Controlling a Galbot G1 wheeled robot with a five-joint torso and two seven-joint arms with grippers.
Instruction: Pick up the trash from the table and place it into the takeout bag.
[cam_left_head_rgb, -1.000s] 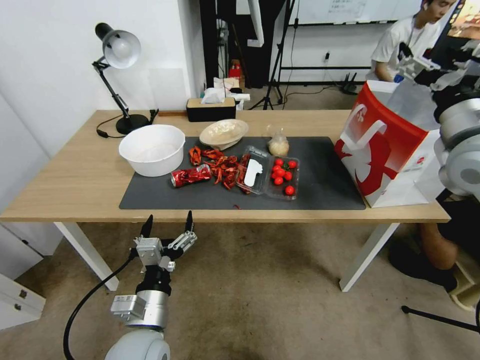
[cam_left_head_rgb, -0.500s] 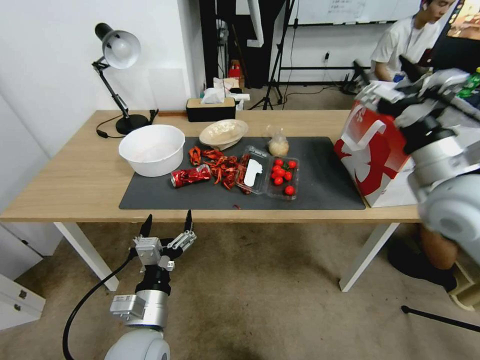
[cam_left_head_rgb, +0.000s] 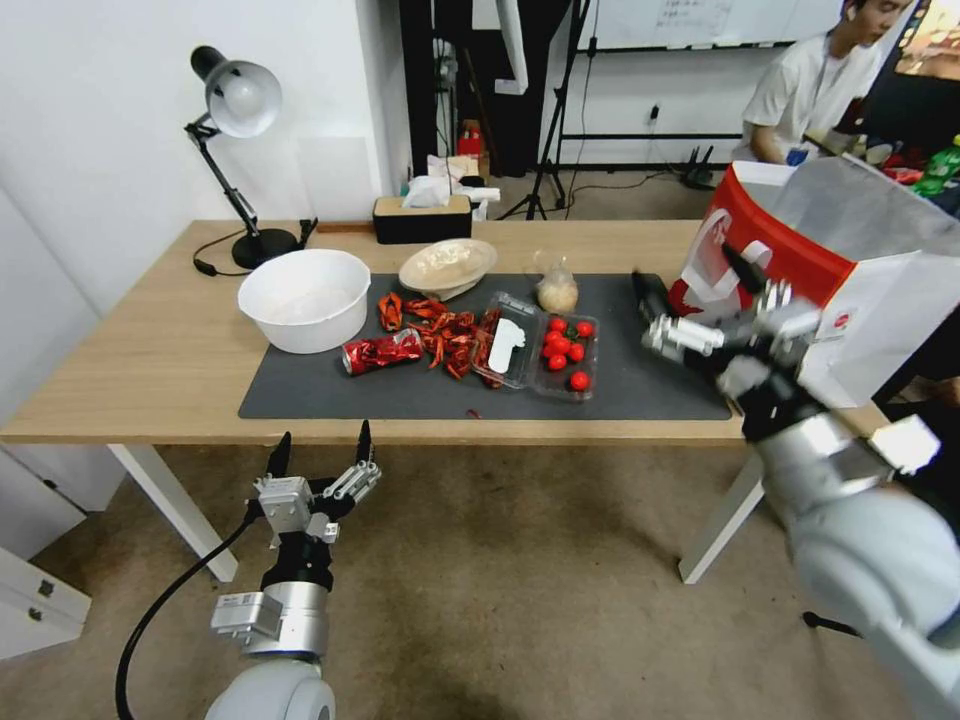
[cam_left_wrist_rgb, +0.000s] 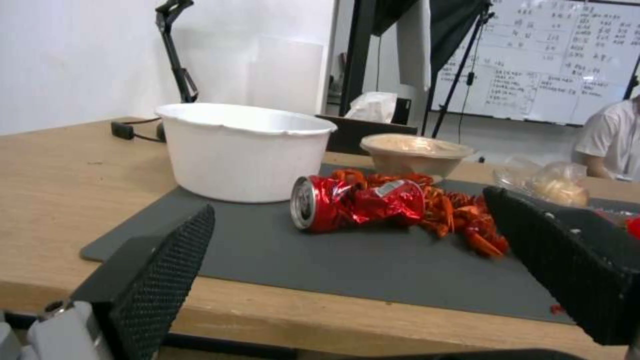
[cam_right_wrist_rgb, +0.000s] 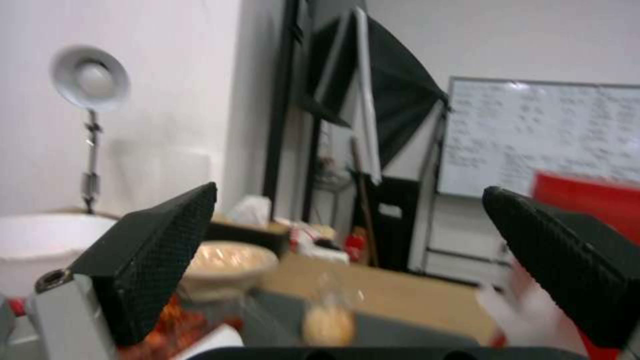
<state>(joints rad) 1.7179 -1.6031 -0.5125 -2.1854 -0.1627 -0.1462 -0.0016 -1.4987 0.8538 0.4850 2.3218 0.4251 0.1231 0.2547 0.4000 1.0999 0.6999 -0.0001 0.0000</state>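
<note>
Head view, lower left of frame: my left end effector (cam_left_head_rgb: 318, 447) hangs below the front edge of the surface (cam_left_head_rgb: 130, 345), fingers spread wide and holding nothing. Right of centre: my right end effector (cam_left_head_rgb: 694, 287) sits over the right end of the dark grey mat (cam_left_head_rgb: 640, 385), just in front of the takeout bag (cam_left_head_rgb: 800, 270), fingers likewise wide apart and empty.

The takeout bag stands at the right end of the surface, red face with white design turned toward the mat, top open, white handle hanging on the face.

On the mat, centre of frame: the crushed red can (cam_left_head_rgb: 382, 351) lies on its side beside a scatter of red crayfish shells (cam_left_head_rgb: 445, 330). Right of these lies an open clear clamshell tray (cam_left_head_rgb: 545, 352) holding cherry tomatoes. The knotted clear bag (cam_left_head_rgb: 557, 288) sits just behind the tray, and the beige shallow bowl (cam_left_head_rgb: 447, 265) sits tilted at the mat's far edge. A white bowl (cam_left_head_rgb: 304, 298) occupies the mat's left end.

Left wrist view: the can (cam_left_wrist_rgb: 357, 202) lies between the two spread fingers (cam_left_wrist_rgb: 163, 270), opening toward the camera, with the white bowl (cam_left_wrist_rgb: 243, 150) behind it.

Upper left: a desk lamp (cam_left_head_rgb: 235, 150); a tissue box (cam_left_head_rgb: 422, 215) stands at the far edge.
</note>
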